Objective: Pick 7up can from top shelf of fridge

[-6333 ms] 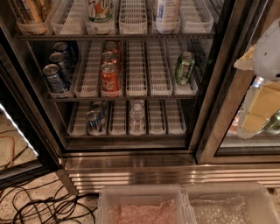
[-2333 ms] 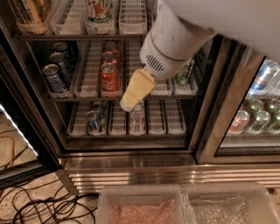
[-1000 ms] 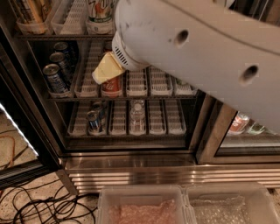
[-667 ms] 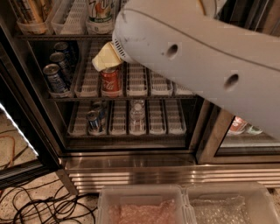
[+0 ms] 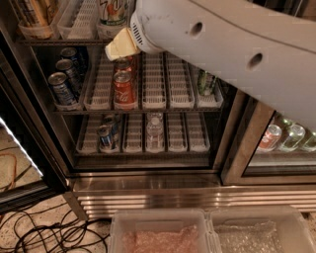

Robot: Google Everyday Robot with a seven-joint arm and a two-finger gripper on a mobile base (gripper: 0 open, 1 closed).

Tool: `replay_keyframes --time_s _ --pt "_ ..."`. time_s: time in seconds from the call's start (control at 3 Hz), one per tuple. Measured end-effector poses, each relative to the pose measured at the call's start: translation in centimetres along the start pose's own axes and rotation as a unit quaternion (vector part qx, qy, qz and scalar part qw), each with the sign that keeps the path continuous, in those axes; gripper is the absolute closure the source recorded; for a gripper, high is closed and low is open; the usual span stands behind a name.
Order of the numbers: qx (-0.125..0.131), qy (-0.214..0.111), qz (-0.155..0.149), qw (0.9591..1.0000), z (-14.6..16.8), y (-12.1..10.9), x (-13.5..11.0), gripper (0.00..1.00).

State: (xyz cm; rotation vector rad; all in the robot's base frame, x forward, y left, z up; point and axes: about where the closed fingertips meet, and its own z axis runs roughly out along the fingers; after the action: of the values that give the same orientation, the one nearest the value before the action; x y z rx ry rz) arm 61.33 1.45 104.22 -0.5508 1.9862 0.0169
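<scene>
The 7up can, pale with a green and red logo, stands at the front of a white lane tray on the top shelf of the fridge; only its lower part shows. My gripper, cream-coloured, hangs just below and in front of the can, at the top shelf's front edge. My large white arm crosses the upper right and hides that shelf right of the can.
The middle shelf holds red cola cans, blue cans and a darker green can. The bottom shelf has cans and a bottle. Two plastic bins and cables lie on the floor.
My arm has swung in from the right and risen up and to the left, from the middle shelf's level to just under the 7up can.
</scene>
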Motion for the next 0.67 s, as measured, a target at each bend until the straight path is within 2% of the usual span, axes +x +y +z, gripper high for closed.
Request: replay_keyframes --time_s 0.33,0.67 --pt "0.009 -0.021 0.008 0.9997 0.7 0.3 -0.2 0.0" --pt "0.015 -0.061 0.025 0.9977 3.2 1.2 -2.1 0.0"
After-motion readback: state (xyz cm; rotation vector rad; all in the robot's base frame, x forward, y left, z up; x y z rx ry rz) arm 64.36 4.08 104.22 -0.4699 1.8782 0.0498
